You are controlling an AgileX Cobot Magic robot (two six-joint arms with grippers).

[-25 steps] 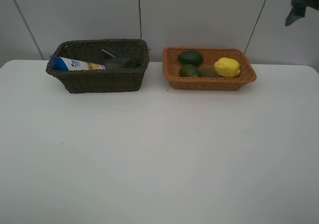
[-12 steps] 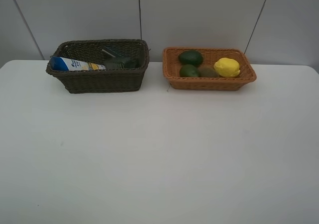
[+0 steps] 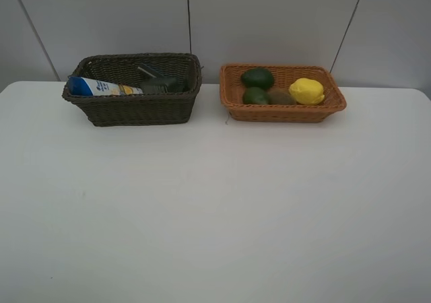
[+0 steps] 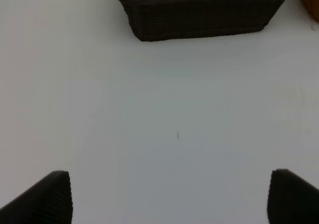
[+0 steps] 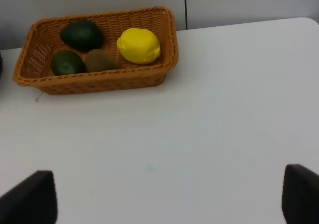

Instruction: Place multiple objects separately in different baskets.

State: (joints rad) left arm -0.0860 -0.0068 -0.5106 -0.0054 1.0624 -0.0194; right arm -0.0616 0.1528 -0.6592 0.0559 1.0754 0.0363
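At the back left of the white table stands the dark brown basket (image 3: 138, 108) (image 4: 199, 20); in it lie the white blue-capped bottle (image 3: 101, 87) and the dark-green pump bottle (image 3: 160, 83). To its right the orange-tan basket (image 3: 283, 111) (image 5: 94, 79) holds the yellow lemon (image 3: 306, 91) (image 5: 139, 45), the avocado (image 3: 257, 78) (image 5: 82, 35), the green lime (image 3: 255, 95) (image 5: 67, 62) and the brown kiwi (image 3: 280, 97) (image 5: 99, 60). Neither arm appears in the high view. My left gripper (image 4: 169, 196) and right gripper (image 5: 169, 199) both stand open and empty over bare table.
Grey wall panels (image 3: 269, 20) rise behind the baskets. The white tabletop (image 3: 215, 209) stretches in front of both baskets to the near edge.
A dark arm part seen a second ago at the top right of the high view has left the picture. The baskets and their contents have not moved.
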